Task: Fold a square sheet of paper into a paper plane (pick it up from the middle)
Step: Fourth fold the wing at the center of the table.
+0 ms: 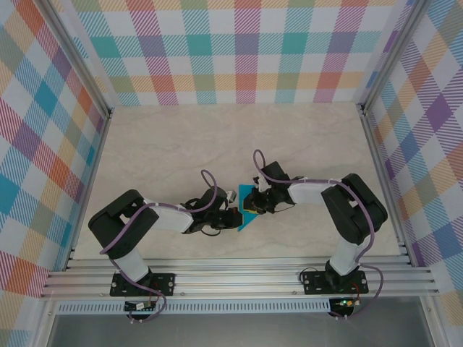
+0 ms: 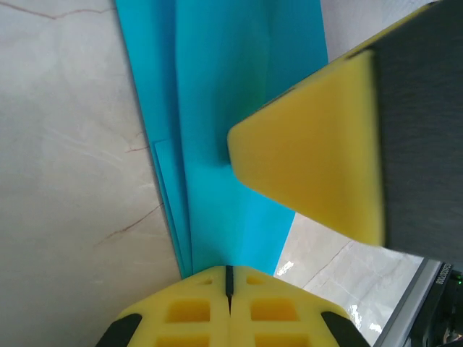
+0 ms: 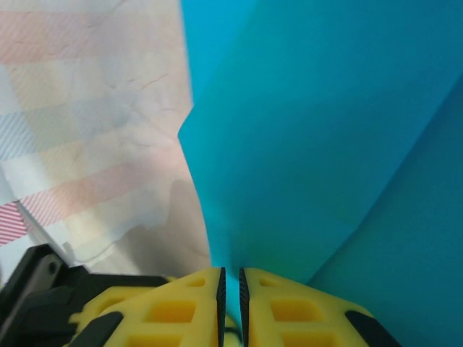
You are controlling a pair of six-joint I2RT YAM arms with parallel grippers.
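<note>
Top external view showed the thin teal-blue sheet of paper point(image 1: 248, 215), partly folded, between both arms near the middle of the pale table point(image 1: 217, 137). The left gripper point(image 2: 228, 278) was clamped on an edge, and the right gripper was slightly open over the paper. I judged it light, limp and easily creased, best held at the layered folds.

This is a robotics lab test cell rather than a home or a shop. A pale marble-look table point(image 1: 217, 137) is boxed in by aluminium frame posts point(image 1: 78, 61) and flat walls point(image 1: 246, 50) printed with a bright checked pattern, like a backdrop. Two jointed machines, the left arm point(image 1: 137, 224) and the right arm point(image 1: 354, 210), are bolted on black plates point(image 1: 142, 283) to slotted aluminium rails point(image 1: 239, 278) at the near edge, with purple cables point(image 1: 210, 179) looped along them.
</note>
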